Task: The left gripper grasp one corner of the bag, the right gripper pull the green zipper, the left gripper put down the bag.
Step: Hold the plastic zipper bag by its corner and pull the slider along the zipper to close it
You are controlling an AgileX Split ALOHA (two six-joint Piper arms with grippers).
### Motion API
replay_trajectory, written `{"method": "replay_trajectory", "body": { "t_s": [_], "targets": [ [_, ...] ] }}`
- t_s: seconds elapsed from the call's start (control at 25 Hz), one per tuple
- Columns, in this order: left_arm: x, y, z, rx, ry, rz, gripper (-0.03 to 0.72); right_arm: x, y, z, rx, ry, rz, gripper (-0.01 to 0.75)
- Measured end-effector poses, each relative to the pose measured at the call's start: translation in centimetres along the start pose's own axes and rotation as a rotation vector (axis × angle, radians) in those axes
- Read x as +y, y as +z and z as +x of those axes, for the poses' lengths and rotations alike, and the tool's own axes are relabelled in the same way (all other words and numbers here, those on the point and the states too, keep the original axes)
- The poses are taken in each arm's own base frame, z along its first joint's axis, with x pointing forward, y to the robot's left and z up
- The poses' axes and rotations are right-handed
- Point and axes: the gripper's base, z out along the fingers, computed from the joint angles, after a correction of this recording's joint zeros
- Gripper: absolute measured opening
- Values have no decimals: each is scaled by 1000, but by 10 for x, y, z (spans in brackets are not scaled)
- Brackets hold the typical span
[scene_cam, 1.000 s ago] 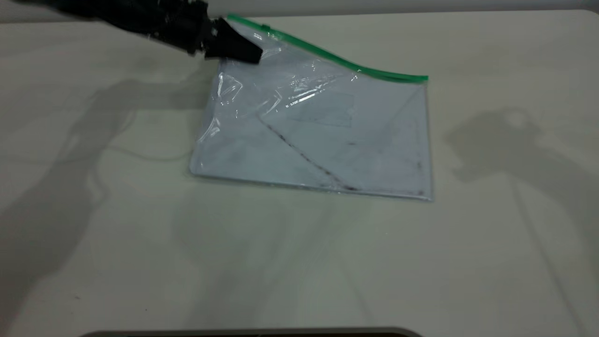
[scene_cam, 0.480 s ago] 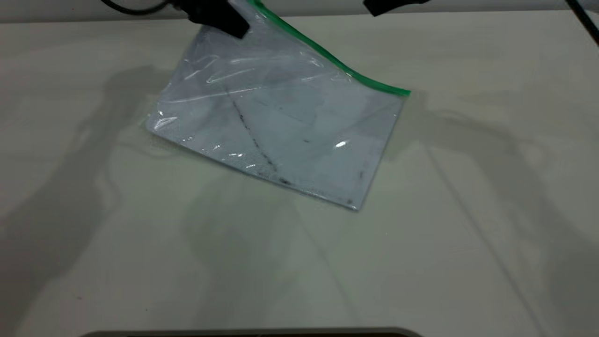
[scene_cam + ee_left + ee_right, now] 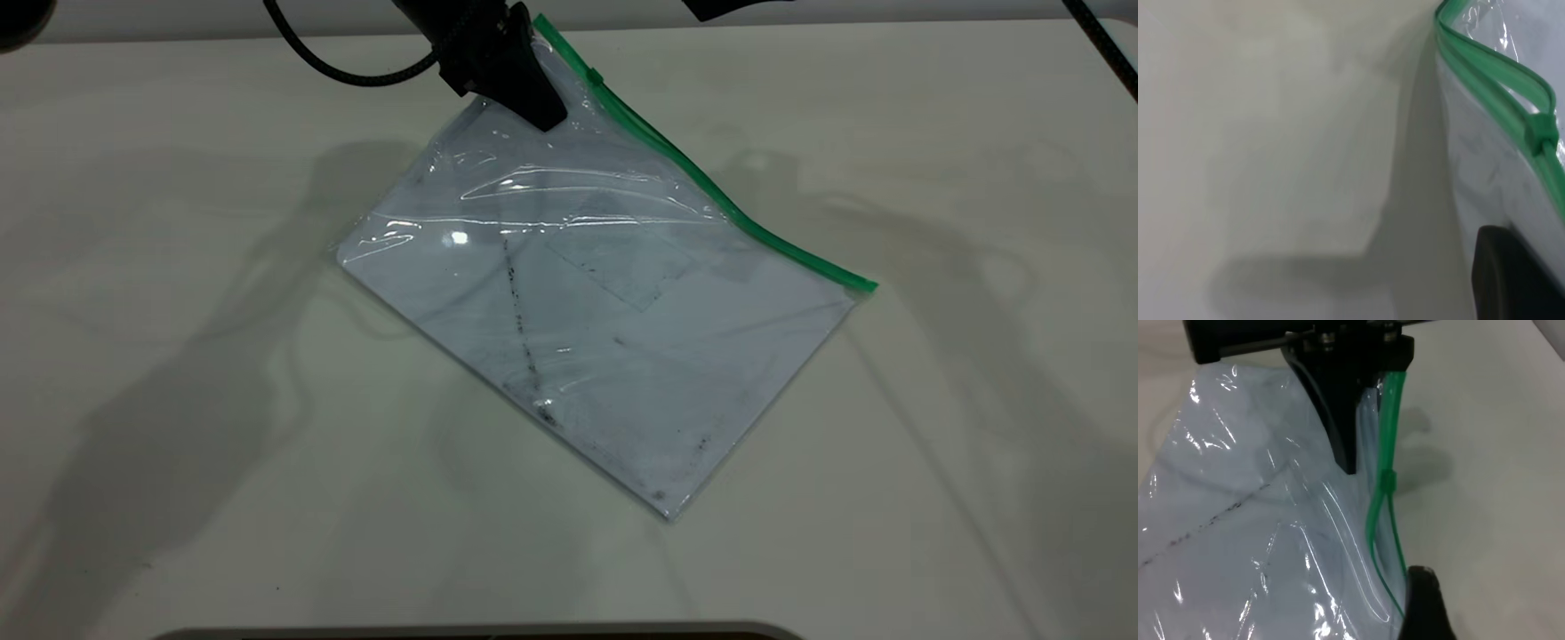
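Note:
The bag [image 3: 613, 320] is a clear pouch with a white sheet and a dark smudge. It slants across the table, its far corner [image 3: 544, 36] lifted. My left gripper [image 3: 542, 111] is shut on that corner, beside the green zipper [image 3: 711, 191]. The slider tab [image 3: 594, 78] sits close to the held corner. The left wrist view shows the zipper [image 3: 1498, 67], the tab [image 3: 1541, 130] and one fingertip [image 3: 1511, 280]. My right gripper [image 3: 729, 7] is high at the far edge, open. In its wrist view one fingertip [image 3: 1421, 587] is just beside the zipper [image 3: 1388, 420], short of the tab [image 3: 1387, 482].
The pale table [image 3: 222, 400] stretches bare to the left, the right and the near side of the bag. The left arm's black cable [image 3: 356, 76] loops above the far left. A dark edge [image 3: 480, 633] runs along the near side.
The left gripper has carried the held corner up, then right and lower. The bag has swung round, now lying diagonally and nearer the front. The right gripper has come in at the top.

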Motion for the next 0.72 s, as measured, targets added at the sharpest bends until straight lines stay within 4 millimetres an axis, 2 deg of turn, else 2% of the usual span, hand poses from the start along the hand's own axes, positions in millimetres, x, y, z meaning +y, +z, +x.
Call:
{"method": "replay_trajectory", "body": {
  "t_s": [0.12,0.32,0.72],
  "targets": [
    [0,0,0,0,0,0,53,0,6,5,-2,3,-5,549],
    [0,-3,-3,-1,5,-6,53,2,26,20,-30,32,-15,549],
    [0,-6,-4,2,-35,-11,53,1,42,22,-173,149,-4,527]
  ]
}}
